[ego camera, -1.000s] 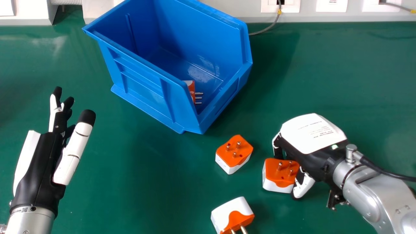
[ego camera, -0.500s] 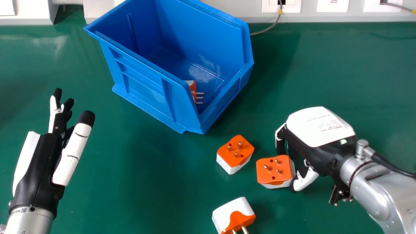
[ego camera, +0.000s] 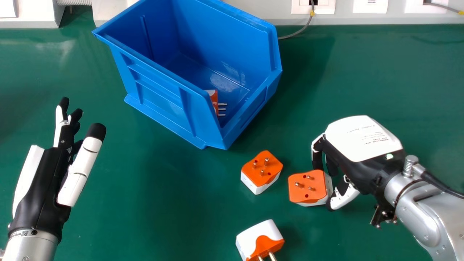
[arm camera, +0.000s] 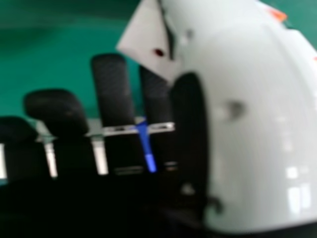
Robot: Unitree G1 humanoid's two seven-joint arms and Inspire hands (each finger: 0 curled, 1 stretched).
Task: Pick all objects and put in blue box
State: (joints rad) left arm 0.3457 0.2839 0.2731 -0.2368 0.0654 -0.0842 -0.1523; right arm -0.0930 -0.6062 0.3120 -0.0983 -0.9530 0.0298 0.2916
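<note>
The right hand pinches an orange-and-white plug between curled fingers and thumb, near a second plug and a third plug on the green table; a fourth plug sits inside the blue box. The left hand is open.

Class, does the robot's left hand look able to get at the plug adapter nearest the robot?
Probably yes: the left hand is open, and only bare table lies between it and that plug adapter, though whether it reaches that far is unclear.
</note>
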